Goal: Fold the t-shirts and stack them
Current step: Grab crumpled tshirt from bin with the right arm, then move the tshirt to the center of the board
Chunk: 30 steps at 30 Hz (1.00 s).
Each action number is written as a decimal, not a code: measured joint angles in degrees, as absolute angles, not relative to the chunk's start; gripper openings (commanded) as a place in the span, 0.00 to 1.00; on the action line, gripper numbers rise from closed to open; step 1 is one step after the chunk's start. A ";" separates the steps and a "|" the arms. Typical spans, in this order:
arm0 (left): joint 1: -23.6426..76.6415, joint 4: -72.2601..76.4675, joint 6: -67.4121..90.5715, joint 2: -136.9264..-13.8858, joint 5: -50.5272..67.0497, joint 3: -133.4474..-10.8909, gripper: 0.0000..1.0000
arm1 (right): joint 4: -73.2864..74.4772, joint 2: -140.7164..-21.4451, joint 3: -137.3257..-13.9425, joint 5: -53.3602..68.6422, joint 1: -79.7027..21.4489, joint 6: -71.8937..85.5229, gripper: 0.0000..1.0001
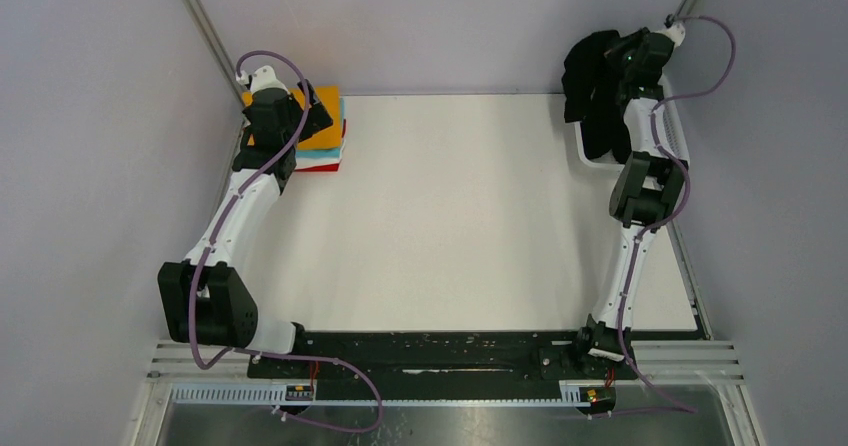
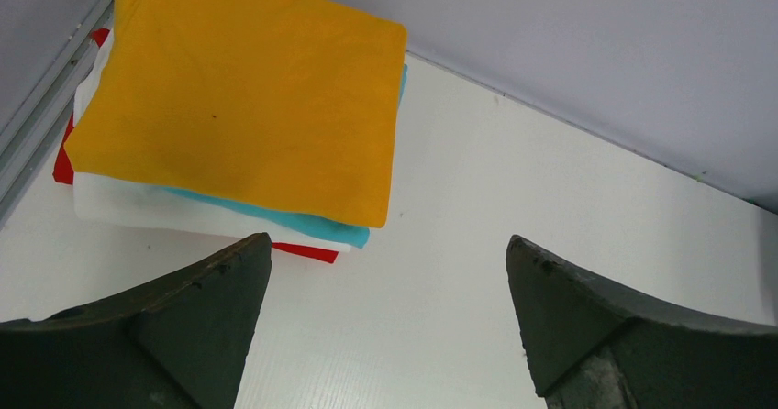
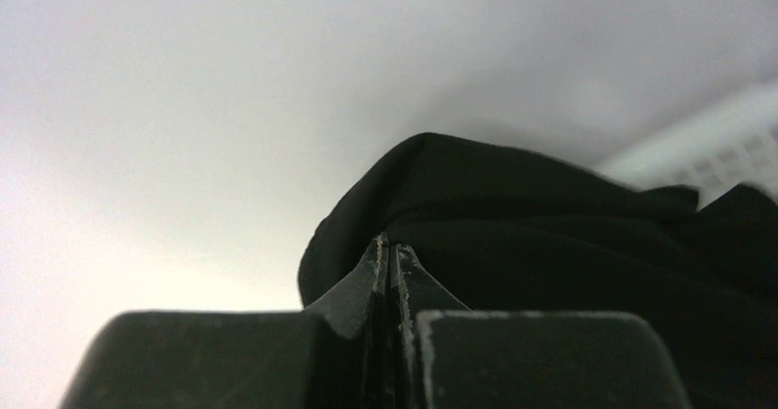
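A folded stack of t-shirts lies at the table's far left: orange [image 2: 238, 97] on top, then teal [image 2: 275, 216], white [image 2: 119, 203] and red [image 2: 307, 251]. My left gripper [image 2: 387, 238] hovers open just beside this stack [image 1: 328, 131], nothing between its fingers. At the far right, my right gripper [image 3: 390, 242] is shut, its tips pinching the large black t-shirt [image 3: 550, 216]. That shirt [image 1: 590, 81] hangs bunched from the raised right gripper [image 1: 620, 56], above the basket.
A white mesh basket [image 1: 682, 136] stands at the table's far right edge, under the hanging black cloth; its rim [image 3: 725, 148] shows in the right wrist view. Grey walls close in the back and both sides.
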State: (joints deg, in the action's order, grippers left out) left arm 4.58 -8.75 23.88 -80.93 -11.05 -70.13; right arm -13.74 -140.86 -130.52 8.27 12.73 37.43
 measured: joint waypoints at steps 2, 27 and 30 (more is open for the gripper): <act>4.64 -7.84 23.88 -79.77 -11.00 -68.73 0.99 | -14.41 -137.32 -130.45 10.50 12.38 35.64 0.00; 4.78 -1.87 24.82 -65.60 -8.86 -55.09 0.99 | 6.44 -104.44 -120.46 43.00 -14.48 21.89 0.08; 4.78 -3.36 26.02 -65.76 -8.86 -54.87 0.99 | 6.83 -99.44 -103.18 40.80 -13.47 19.40 0.46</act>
